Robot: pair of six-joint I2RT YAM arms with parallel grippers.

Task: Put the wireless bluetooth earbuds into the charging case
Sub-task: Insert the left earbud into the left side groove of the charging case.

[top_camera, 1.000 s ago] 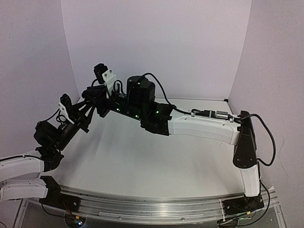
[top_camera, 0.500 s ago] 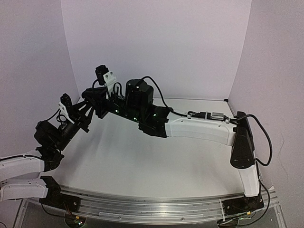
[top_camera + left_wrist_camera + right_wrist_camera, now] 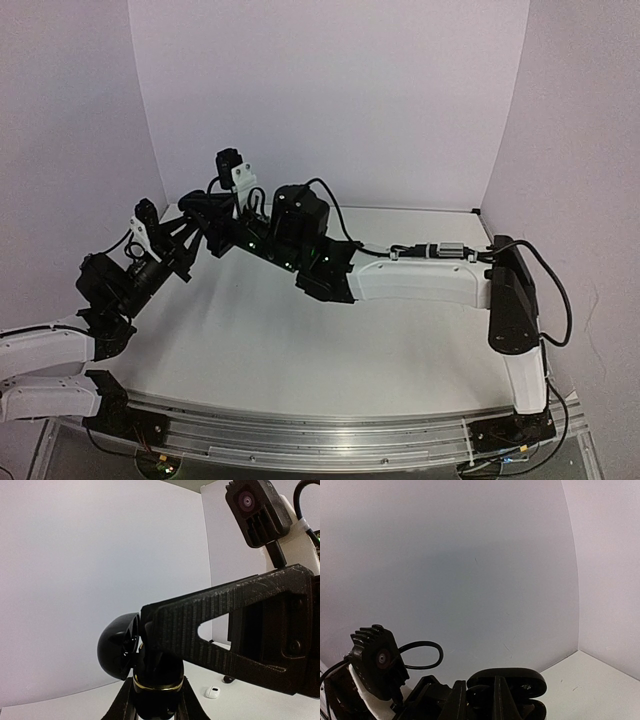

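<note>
My left gripper [image 3: 156, 702] is shut on a black charging case [image 3: 155, 672] with a gold band and holds it upright off the table, with its lid [image 3: 117, 647] swung open. My right gripper [image 3: 482, 700] reaches into the open case from the right; its ribbed finger [image 3: 225, 615] crosses the left wrist view. A small glossy black earbud [image 3: 476, 694] sits between the right fingers [image 3: 461, 702], in front of the case's oval lid [image 3: 507, 677]. In the top view both grippers [image 3: 200, 222] meet at the far left above the table. Other earbuds are mostly out of view.
A small white earbud [image 3: 213, 692] and a small dark piece [image 3: 227, 679] lie on the white table behind the case. White walls close in the back and left. The right arm [image 3: 420, 282] stretches across the table's middle.
Both grippers have shifted slightly right together, and the right wrist has tilted a little. The case stays in the left gripper.
</note>
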